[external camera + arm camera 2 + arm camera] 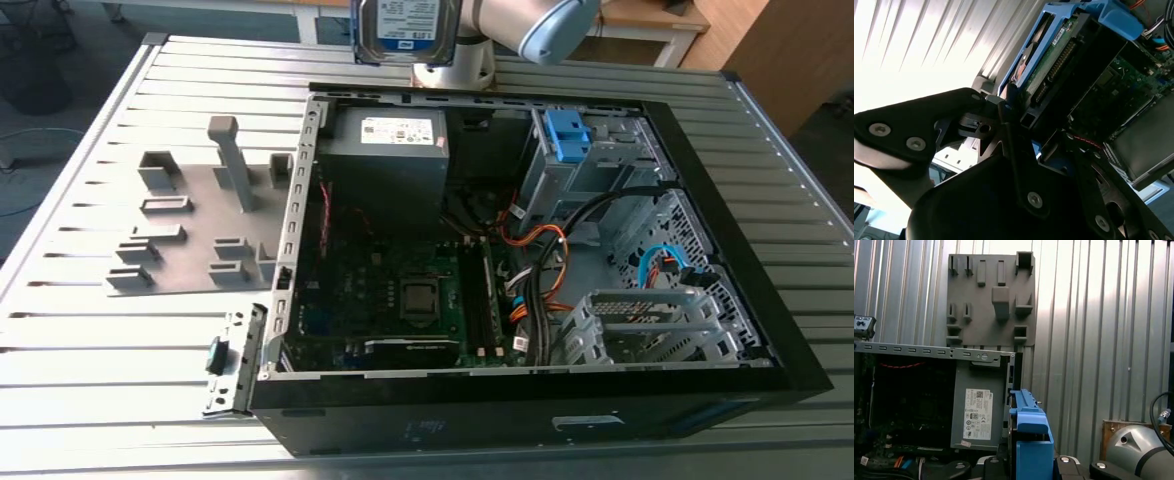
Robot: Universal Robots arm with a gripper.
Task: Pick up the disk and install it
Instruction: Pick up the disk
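- Disk [404, 28]: off the table and in the air. In the exterior view it hangs on edge, label toward the camera, above the far wall of the case [534, 405], beside the arm [534, 25].
- Gripper [1021, 125]: in the second wrist view the black fingers [1004, 112] are closed narrow on one end of the disk. The blue bracket [1064, 12] and the connector edge stick out beyond them.
- Power supply [387, 150]: fixed in the case's far corner. The first wrist view shows it just beyond the bracket, apart from the disk.
- Drive cage [601, 165]: inside the case toward the exterior view's right, with its blue latch [566, 135] on top. The disk is well apart from it.
- Motherboard [387, 290] and loose cables [534, 270]: lying on the case floor, not touched.
- Plate [174, 235]: grey, with upright holders, flat on the table [107, 340] at the exterior view's left, outside the case.
- Progress, as judged: the pick-up is done, since the disk is lifted and gripped. The install is not done, because the disk is outside the case and seated in nothing.
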